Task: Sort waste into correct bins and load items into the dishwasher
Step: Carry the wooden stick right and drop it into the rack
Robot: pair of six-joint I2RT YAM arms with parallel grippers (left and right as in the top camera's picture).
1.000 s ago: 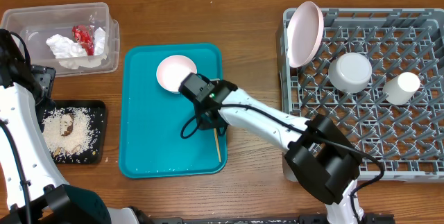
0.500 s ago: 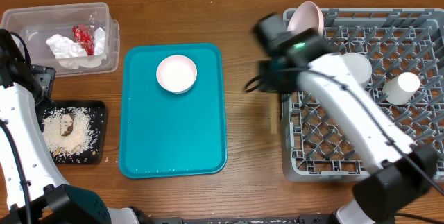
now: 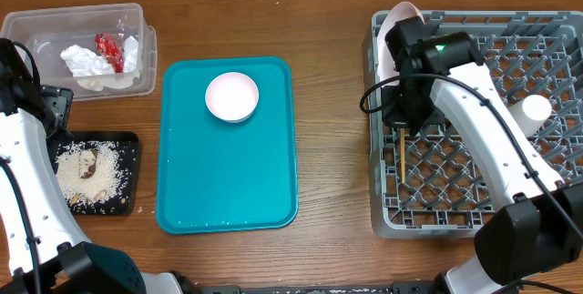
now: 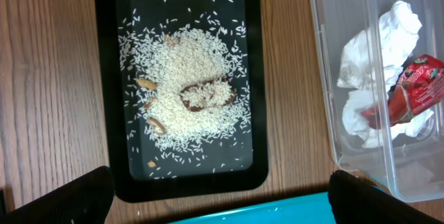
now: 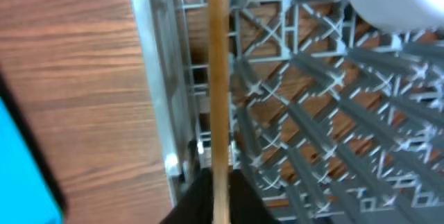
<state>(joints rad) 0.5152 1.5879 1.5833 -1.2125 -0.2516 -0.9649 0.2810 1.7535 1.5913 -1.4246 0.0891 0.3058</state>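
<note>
Right arm (image 3: pixel 474 103) hides most of the plate (image 3: pixel 399 10).

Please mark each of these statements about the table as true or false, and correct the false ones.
1. A small dish lies on the teal tray. True.
2. The black tray is empty. False: it holds rice.
3. The red wrapper lies in the clear tub. True.
4. The right gripper holds a plate. False: it holds a wooden stick over the rack.
5. The left gripper is open. True.
</note>
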